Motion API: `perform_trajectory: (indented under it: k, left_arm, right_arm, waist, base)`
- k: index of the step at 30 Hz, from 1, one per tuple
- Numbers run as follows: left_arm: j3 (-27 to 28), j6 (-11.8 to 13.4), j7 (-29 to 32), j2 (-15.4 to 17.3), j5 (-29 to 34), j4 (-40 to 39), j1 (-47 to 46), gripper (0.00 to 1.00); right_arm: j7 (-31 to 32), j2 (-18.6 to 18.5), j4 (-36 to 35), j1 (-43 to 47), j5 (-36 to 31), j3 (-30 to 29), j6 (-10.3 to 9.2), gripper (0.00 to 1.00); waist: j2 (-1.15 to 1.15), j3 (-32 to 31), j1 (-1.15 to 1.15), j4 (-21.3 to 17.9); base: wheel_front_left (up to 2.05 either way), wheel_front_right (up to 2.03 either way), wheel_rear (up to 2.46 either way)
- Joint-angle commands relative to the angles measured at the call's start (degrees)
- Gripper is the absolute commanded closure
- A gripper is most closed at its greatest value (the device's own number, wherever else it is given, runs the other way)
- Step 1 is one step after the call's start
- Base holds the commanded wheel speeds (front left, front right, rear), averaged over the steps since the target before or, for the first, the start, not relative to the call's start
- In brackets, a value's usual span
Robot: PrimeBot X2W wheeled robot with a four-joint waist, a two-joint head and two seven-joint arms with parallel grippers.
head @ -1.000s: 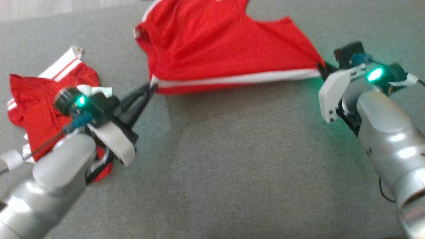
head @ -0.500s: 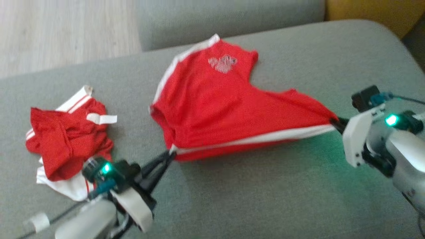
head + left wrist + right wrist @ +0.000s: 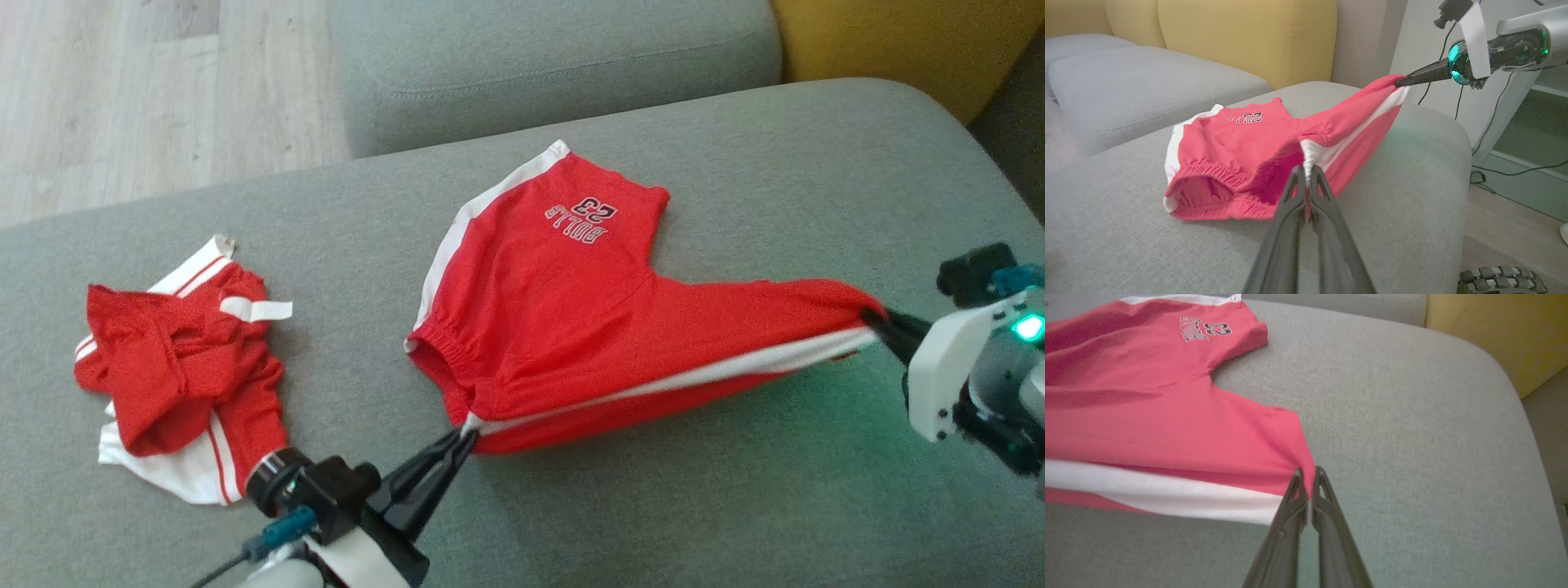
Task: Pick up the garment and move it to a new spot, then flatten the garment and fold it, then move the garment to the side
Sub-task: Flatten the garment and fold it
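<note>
Red shorts (image 3: 571, 327) strung taut over the grey cushion (image 3: 653, 506), far leg resting on it. Pinched shut on the stripe's waistband end by the left gripper (image 3: 467, 435), on its hem end by the right gripper (image 3: 875, 319). Long axis straight between them.

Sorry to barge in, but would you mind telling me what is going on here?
The robot holds red shorts by one white-striped side, stretched between its two grippers over a grey sofa cushion. The left gripper is shut on the waistband end, the right gripper on the leg end; the shorts' far side rests on the cushion. A crumpled red garment lies apart, to the robot's left.
</note>
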Motion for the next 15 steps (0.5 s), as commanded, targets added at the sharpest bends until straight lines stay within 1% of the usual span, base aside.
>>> perform_trajectory:
  k: [1, 4, 8, 12, 15]
  left_arm:
    - [3.19, 0.73, -0.39, 1.79, -0.48, -1.12, -3.22, 1.00]
    - [4.30, 1.10, -0.31, 1.26, -0.69, -1.23, -5.04, 1.00]
    - [5.65, 0.79, 0.04, 0.45, -0.70, -0.36, -8.60, 1.00]
    - [6.64, -0.26, 0.32, -1.14, -0.73, 1.74, -12.65, 1.00]
    - [6.82, -1.61, 0.73, -2.66, -0.64, 4.17, -15.77, 1.00]
  right_arm:
    - [-1.17, -1.81, -0.83, -1.85, -0.81, -1.41, -0.05, 1.00]
    - [-2.72, -0.45, -0.72, -3.53, -2.30, -4.24, -0.05, 1.00]
    - [-3.61, 1.35, 0.09, -7.54, -5.53, -7.49, -0.05, 1.00]
    - [-3.15, 3.07, 1.54, -12.47, -8.87, -9.50, -0.05, 1.00]
    - [-2.14, 4.58, 3.18, -16.35, -10.41, -10.65, -0.05, 1.00]
  waist:
    - [-0.01, 0.52, 0.00, 0.61]
    - [-0.01, 2.08, 0.00, 1.90]
    - [-0.01, 5.55, 0.00, 4.40]
    - [-0.01, 9.30, 0.00, 7.49]
    - [-0.01, 11.98, 0.00, 9.95]
  base:
    - [0.00, 0.00, 0.00]
    - [0.00, 0.00, 0.00]
    - [0.00, 0.00, 0.00]
    - [0.00, 0.00, 0.00]
    - [0.00, 0.00, 0.00]
